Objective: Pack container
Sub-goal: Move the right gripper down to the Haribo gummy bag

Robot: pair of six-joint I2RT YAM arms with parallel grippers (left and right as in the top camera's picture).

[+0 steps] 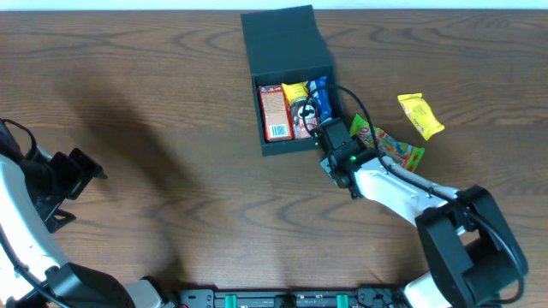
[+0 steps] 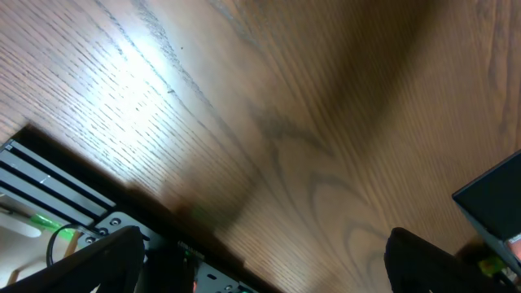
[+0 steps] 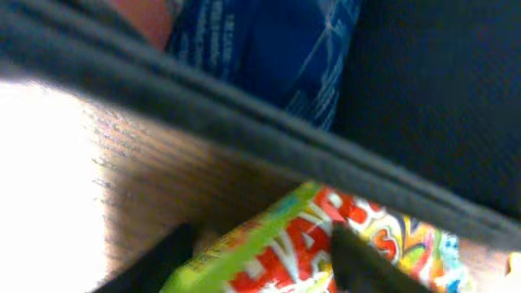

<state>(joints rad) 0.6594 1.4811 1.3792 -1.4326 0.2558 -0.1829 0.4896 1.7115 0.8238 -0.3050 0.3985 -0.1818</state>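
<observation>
The container [image 1: 295, 147] is a dark square box with its flap lid [image 1: 282, 38] open at the back. It holds a red-and-white carton [image 1: 276, 113], a yellow packet [image 1: 295, 91] and a blue packet [image 1: 320, 96]. My right gripper [image 1: 330, 137] is at the box's front right corner. In the right wrist view its fingers [image 3: 260, 264] are still apart over the end of a green snack packet [image 3: 273, 244], just outside the box wall [image 3: 244, 106]. The rest of the green packet [image 1: 398, 150] lies on the table. My left gripper [image 1: 81, 171] is open and empty at the far left.
A yellow snack packet [image 1: 419, 114] lies on the wooden table [image 1: 171, 103] to the right of the box. The left wrist view shows bare wood, the table's front rail [image 2: 49, 203] and a corner of the box [image 2: 496, 195].
</observation>
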